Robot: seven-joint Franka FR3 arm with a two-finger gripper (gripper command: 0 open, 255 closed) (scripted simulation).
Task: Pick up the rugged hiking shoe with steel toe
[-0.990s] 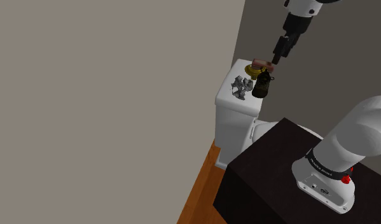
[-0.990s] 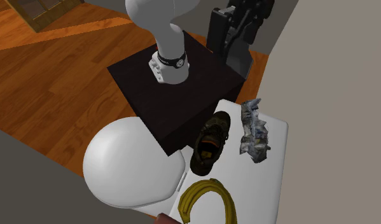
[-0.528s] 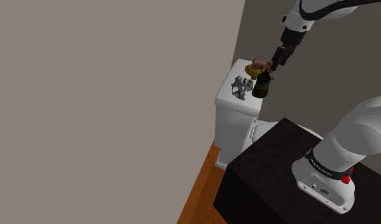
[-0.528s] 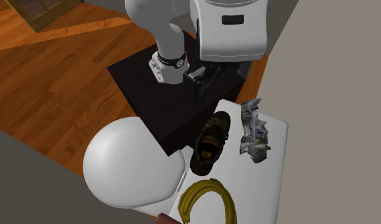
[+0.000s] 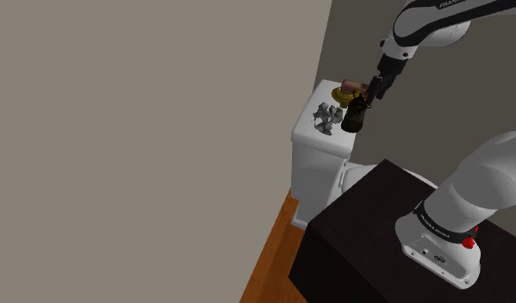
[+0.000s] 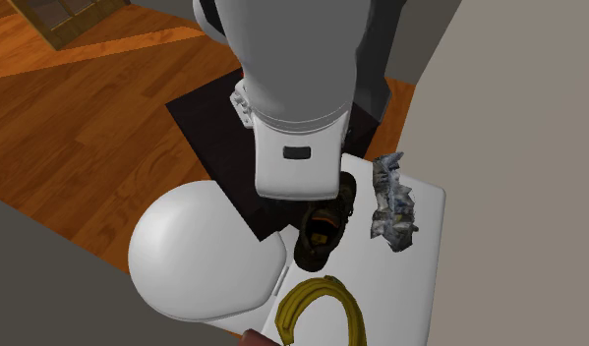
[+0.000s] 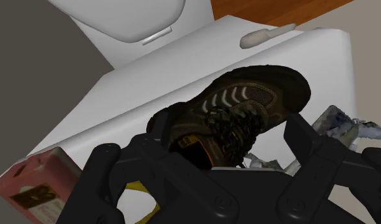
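Two black fingers [image 7: 162, 122] of my gripper [image 7: 233, 129] stand apart, one on either side of the hiking shoe [image 7: 246, 102], lowered to its level. I cannot tell whether either of them touches it. The shoe is dark brown with pale stripes on its side and dark laces. It lies on its sole on the white tank lid [image 7: 131, 95] of a toilet, with its open collar nearest my palm and its toe pointing away.

Just beside the shoe on one side sits a crumpled grey-white wad [image 7: 338, 124]. Off the heel end lie a yellow ring [image 6: 322, 313] and a pink box [image 7: 33, 181], also on the lid. A small flush lever [image 7: 257, 38] juts from the tank's front.

Beyond the tank comes the rounded white seat cover [image 6: 199, 251]. In the second exterior view my white hand hangs over the shoe's toe end and hides it. My dark stand [image 6: 208, 123] sits next to the toilet on a wooden floor [image 6: 76, 118]. In the shoulder view a plain grey wall [image 5: 144, 129] takes up the left.
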